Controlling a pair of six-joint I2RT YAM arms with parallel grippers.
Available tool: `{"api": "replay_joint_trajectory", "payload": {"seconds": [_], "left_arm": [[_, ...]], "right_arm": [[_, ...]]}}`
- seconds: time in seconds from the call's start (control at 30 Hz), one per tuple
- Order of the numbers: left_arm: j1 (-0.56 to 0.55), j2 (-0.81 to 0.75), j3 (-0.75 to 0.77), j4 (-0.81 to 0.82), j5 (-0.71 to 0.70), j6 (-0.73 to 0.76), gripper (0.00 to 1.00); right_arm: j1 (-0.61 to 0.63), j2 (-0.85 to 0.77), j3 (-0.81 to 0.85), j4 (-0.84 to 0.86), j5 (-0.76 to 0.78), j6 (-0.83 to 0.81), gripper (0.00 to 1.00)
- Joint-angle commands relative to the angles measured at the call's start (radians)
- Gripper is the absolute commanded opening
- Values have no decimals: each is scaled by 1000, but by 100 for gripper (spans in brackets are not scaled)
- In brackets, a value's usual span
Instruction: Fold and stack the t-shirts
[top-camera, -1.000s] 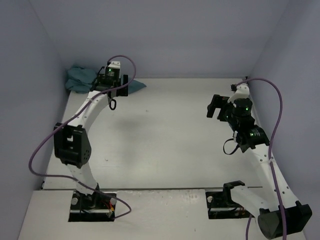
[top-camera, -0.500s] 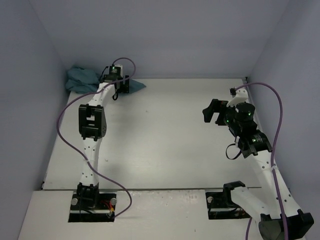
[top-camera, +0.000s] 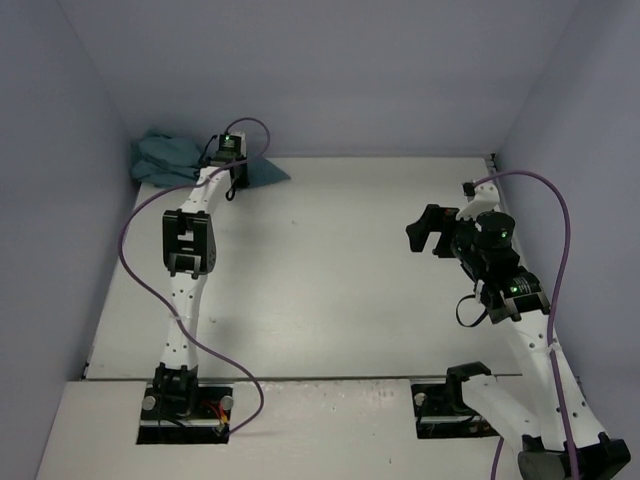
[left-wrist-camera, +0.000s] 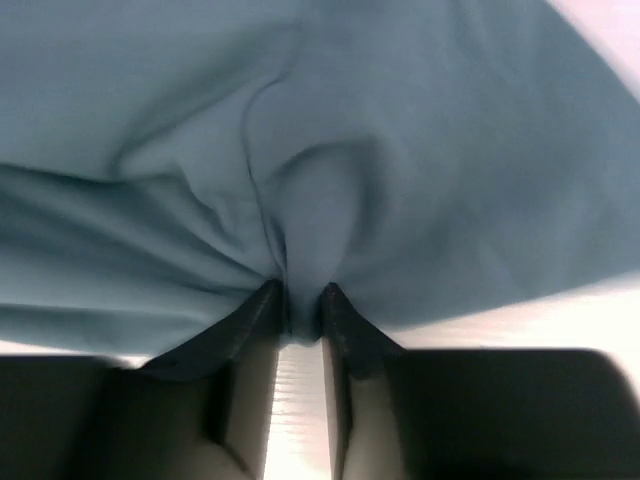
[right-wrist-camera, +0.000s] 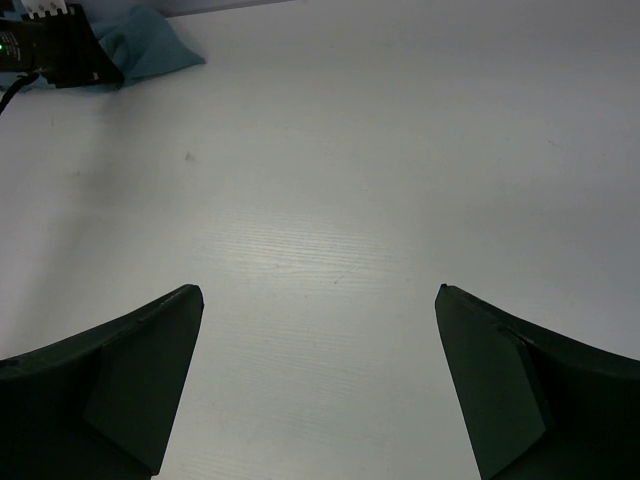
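A crumpled teal t-shirt (top-camera: 165, 158) lies bunched in the far left corner of the table, against the walls. My left arm is stretched out to it, and the left gripper (top-camera: 240, 172) sits on the shirt's right edge. In the left wrist view the teal t-shirt (left-wrist-camera: 400, 150) fills the frame and a fold of it is pinched between the tips of the left gripper (left-wrist-camera: 300, 300), which is shut on the cloth. My right gripper (top-camera: 428, 232) hangs open over bare table at the right. The right wrist view shows the right gripper (right-wrist-camera: 320, 300) with its fingers wide apart and the t-shirt (right-wrist-camera: 150, 50) far off.
The white table (top-camera: 330, 270) is walled by lavender panels on the left, back and right. A purple cable (top-camera: 130, 215) loops from the left arm. The two arm bases stand at the near edge.
The left arm stretched out to the far corner and its gripper closed on a fold of the t-shirt. The right gripper kept about the same height and stayed open.
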Motion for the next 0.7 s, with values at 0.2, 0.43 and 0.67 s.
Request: {"api": "replay_joint_trajectory", "payload": {"seconds": [0.2,0.43,0.67], "left_arm": [[-41,-209,-224,-26,234,1,0],[-247,-617,-404,-2,218,14,0],[-242,-679,78,-161,253,11,0]], "right_arm": [[5,-10,63,22,38,-40,100],[3,2,91,22,161,-49,100],[3,42,119,23,158,-52,100]]}}
